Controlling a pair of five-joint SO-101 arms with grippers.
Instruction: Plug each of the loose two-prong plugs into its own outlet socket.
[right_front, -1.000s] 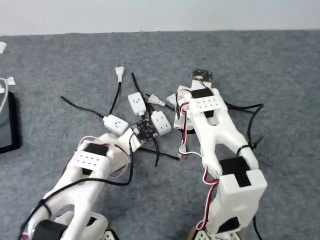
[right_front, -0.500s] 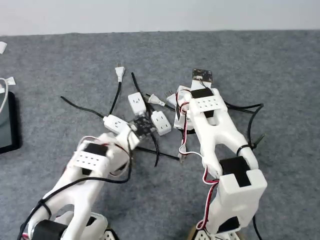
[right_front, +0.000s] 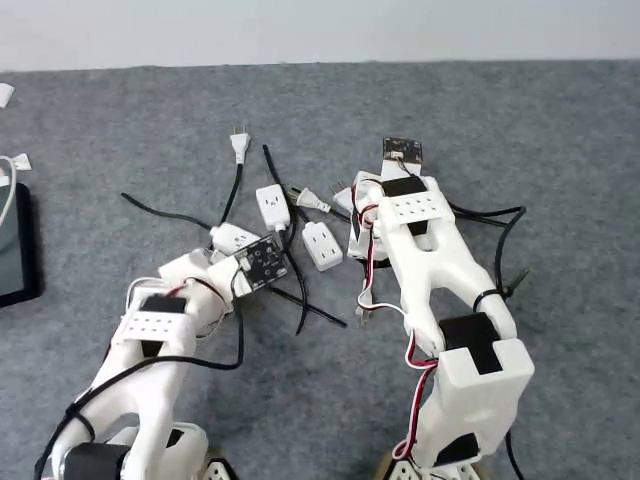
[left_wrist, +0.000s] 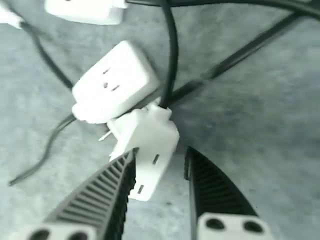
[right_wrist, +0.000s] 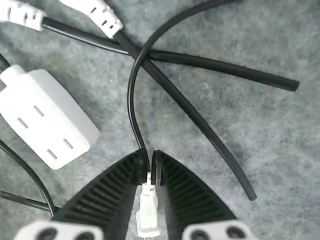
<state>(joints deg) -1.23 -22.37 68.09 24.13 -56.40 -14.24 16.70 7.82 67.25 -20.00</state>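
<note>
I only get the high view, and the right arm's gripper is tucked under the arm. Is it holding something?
Observer: Yes. The right gripper is shut on a white plug with a black cord.
Operator: What about the left one?
Observer: The left gripper is open, with a white socket block partly between its fingers.
Operator: Which way do its holes face?
Observer: Its slots face the left wrist camera.
</note>
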